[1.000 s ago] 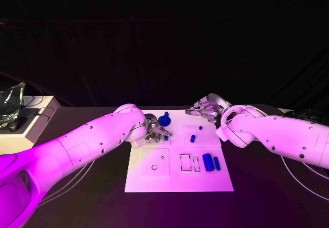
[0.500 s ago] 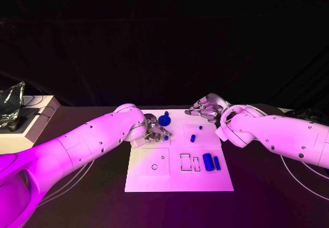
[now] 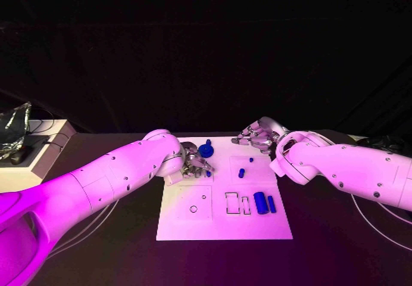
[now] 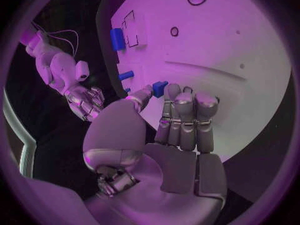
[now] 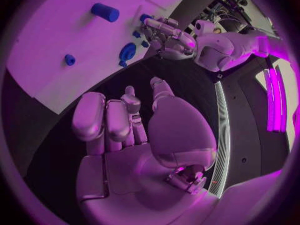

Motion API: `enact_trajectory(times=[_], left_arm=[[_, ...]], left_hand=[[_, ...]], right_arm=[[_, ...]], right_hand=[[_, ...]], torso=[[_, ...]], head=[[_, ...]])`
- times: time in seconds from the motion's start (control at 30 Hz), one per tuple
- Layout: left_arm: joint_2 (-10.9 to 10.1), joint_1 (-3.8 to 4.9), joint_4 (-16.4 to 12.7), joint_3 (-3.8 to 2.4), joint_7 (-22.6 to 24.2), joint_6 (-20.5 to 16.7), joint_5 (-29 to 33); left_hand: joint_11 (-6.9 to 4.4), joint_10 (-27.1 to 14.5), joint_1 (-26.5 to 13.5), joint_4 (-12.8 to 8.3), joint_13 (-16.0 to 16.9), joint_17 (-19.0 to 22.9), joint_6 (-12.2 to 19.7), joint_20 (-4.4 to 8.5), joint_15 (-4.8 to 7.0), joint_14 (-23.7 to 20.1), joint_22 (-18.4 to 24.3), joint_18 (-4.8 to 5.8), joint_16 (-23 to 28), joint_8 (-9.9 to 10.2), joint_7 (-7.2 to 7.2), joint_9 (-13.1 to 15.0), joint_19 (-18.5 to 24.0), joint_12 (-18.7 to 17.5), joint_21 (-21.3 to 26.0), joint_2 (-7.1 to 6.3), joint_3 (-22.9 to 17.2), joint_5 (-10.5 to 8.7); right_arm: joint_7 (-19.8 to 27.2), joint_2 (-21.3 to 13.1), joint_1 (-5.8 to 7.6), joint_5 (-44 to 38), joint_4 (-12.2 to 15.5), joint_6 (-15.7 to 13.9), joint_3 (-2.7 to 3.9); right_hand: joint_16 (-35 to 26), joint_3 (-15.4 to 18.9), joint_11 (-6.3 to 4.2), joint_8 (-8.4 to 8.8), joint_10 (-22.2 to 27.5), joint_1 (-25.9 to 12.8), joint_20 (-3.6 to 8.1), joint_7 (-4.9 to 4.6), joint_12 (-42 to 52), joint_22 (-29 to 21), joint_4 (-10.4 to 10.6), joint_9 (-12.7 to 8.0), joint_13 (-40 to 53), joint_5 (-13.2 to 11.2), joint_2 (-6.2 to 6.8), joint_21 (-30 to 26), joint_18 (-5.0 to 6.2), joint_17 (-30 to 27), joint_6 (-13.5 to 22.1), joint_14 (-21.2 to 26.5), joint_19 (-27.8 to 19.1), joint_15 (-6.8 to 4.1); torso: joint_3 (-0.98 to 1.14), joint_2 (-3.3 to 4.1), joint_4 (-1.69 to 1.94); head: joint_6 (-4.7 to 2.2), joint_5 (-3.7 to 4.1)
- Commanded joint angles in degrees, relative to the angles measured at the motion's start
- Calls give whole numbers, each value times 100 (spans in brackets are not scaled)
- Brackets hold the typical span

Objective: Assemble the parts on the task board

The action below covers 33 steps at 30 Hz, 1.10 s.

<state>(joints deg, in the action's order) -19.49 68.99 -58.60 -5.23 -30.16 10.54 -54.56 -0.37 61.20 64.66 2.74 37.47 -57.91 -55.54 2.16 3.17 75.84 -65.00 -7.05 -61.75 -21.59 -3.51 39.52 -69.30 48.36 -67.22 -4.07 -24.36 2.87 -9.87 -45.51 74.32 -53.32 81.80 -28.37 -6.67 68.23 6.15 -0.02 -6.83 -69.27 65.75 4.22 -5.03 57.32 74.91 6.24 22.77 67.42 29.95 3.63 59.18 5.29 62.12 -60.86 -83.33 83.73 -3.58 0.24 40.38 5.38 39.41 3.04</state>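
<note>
- Between the earlier head pictures and now, your left hand [image 3: 194,164] has stayed where it was, and so has the small blue part [image 4: 159,88] it carries; the right hand [image 3: 255,135] and the loose pieces have kept their places.
- Your left hand is pinching that small blue part between thumb and a fingertip, the other fingers lying side by side and curled forward; it hovers over the far-left part of the task board [image 3: 266,229], as the left wrist view shows.
- My reading: the part is picked up but not yet seated, so the insertion step is in hand and the task is at an early stage.
- Just beyond the left hand's fingers sits the round blue knob-like part [image 3: 206,150], and past that a short blue peg [image 3: 241,173].
- Farther from it, toward the robot, lie a thick blue cylinder [image 3: 260,203] and a thin blue bar [image 3: 271,204], beside two empty rectangular slots [image 3: 231,203] and a round hole [image 3: 193,209].
- Your right hand hangs off the far edge of the board with its fingers loosely curled in and nothing between them.
- No brand, label or writing can be read on the board or the parts.
</note>
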Motion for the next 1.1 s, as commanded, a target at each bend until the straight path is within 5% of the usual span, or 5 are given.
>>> enact_trajectory(times=[0.03, 0.5, 0.7, 0.93, 1.1], left_arm=[[-1, -16, -15, 15, 106, 134, 50], [-65, -22, -92, 16, 165, 119, 162], [-123, -27, -142, 16, 194, 25, 396], [-239, -30, -299, 14, 159, -90, 626], [-371, -30, -468, 12, 114, -158, 676]], left_hand=[[-3, -20, 186, -209, -22, 1, 34, -3, 7, -43, 1, 19, 19, 40, 3, -13, 56, -34, 26, 133, -179, 24], [-7, 62, 242, -817, -178, -33, 203, 16, 12, -31, -77, 27, -30, -127, -23, 188, 54, -141, 33, 260, -954, 113], [-85, 229, -68, -911, -273, -233, 62, 70, 72, 128, -210, 56, -226, -311, 52, 369, -73, -161, -85, -12, -970, 1746], [-182, 469, -393, -1098, -244, -517, -118, 220, 159, 356, -359, 147, -454, -356, 143, 590, -241, -160, -221, -143, -1119, 2411], [-236, 610, -500, -1150, -201, -672, -262, 305, 206, 481, -443, 213, -523, -293, 206, 691, -342, -186, -279, -146, -1106, 2588]], right_arm=[[4, 7, -6, -60, -7, 98, 3], [5, 6, -12, -60, -22, 110, 3], [13, 7, -15, -60, -27, 106, 3], [22, 3, -23, -60, -28, 98, 3], [29, -5, -26, -60, -26, 94, 3]], right_hand=[[-22, -3, 26, 31, -21, -1, 22, -47, -10, 794, -42, -1, 6, -27, -78, -30, -6, -1, -7, 6, 339, -9], [-26, 24, 29, 62, -19, -8, 19, -53, -7, 792, -81, -20, 8, -16, -94, -40, -3, -8, -7, 9, 338, -6], [-27, 25, 34, 78, -15, -9, 18, -59, -11, 791, -85, -31, 5, -15, -99, -43, -2, -8, 3, 9, 338, -4], [-24, 29, 34, 87, -17, -12, 16, -60, -10, 791, -90, -40, 6, -12, -99, -42, -2, -7, -3, 7, 338, -3], [-24, 29, 34, 87, -17, -12, 16, -60, -10, 791, -90, -40, 6, -12, -99, -42, -2, -7, -3, 7, 338, -3]], torso=[[1, -3, 1], [1, -1, 3], [-1, -7, 4], [2, -7, 4], [5, -15, 12]], head=[[3, -4], [6, -13], [-5, -27], [-7, -44], [3, -58]])
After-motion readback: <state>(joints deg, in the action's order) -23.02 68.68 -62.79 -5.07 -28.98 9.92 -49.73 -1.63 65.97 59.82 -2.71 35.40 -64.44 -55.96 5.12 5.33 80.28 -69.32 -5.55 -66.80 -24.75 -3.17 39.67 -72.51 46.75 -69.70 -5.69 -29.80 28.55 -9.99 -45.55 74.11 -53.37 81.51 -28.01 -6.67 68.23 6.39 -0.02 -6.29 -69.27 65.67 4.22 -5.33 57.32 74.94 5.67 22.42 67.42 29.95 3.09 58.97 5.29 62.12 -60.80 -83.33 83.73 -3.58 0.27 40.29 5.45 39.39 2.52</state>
